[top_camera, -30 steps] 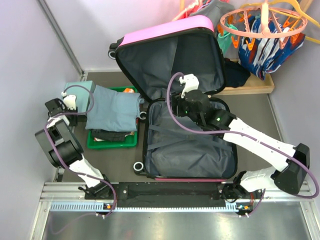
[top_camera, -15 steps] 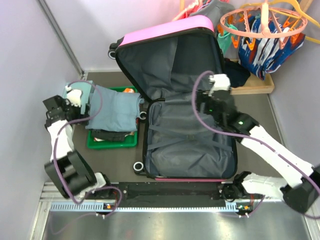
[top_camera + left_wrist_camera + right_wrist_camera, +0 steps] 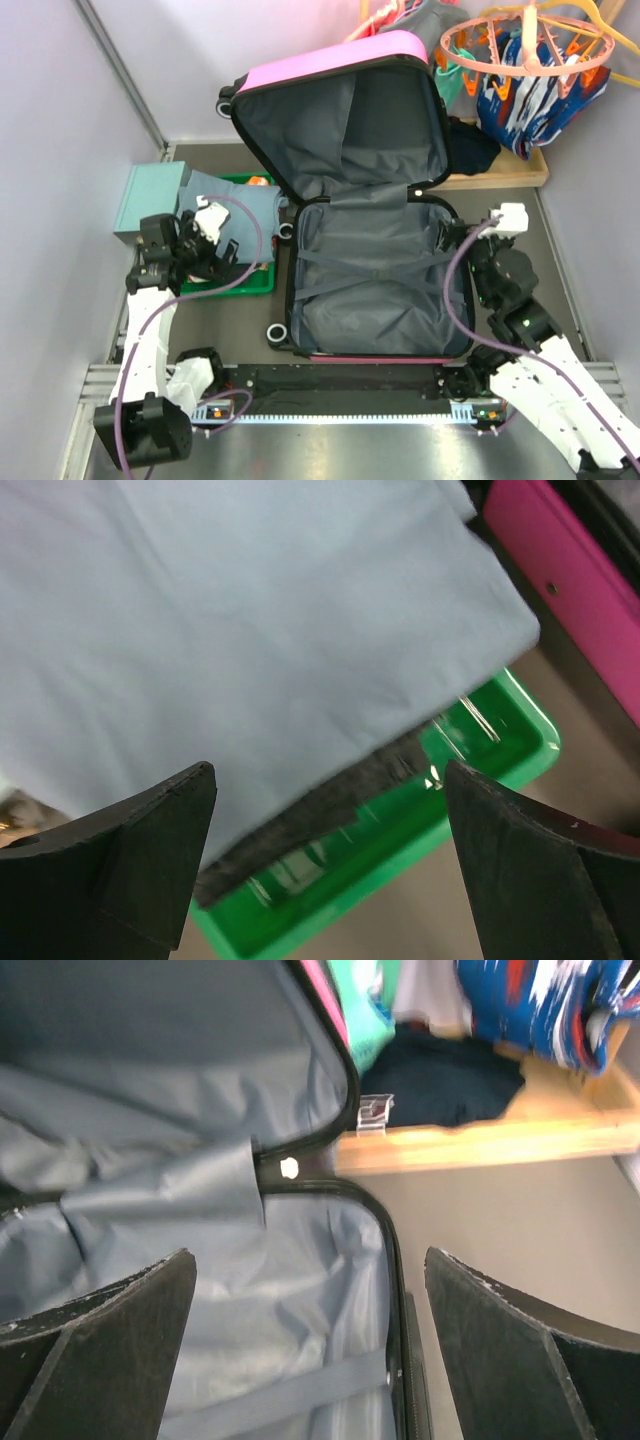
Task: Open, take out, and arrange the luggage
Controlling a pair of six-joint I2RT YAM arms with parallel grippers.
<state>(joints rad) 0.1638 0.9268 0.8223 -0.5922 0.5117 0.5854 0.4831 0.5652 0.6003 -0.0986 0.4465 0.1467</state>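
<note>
The hot-pink luggage lies open. Its lid leans against the back wall, and the base shows grey lining crossed by straps, with nothing else visible in it. My left gripper hangs open over a folded grey-blue garment on the green tray. In the left wrist view, that gripper holds nothing; the garment lies on a dark one in the tray. My right gripper is open at the luggage's right rim. In its own view, the right gripper frames the lining and nothing is between the fingers.
A pale-teal box stands left of the green tray. At the back right, a wooden tray holds dark clothing, with colourful clothes and orange hangers above it. Walls close in on the left and right.
My left arm swung from beside the teal box to above the green tray and its jaws opened wide. My right arm drew back from inside the luggage to its right rim, opening.
</note>
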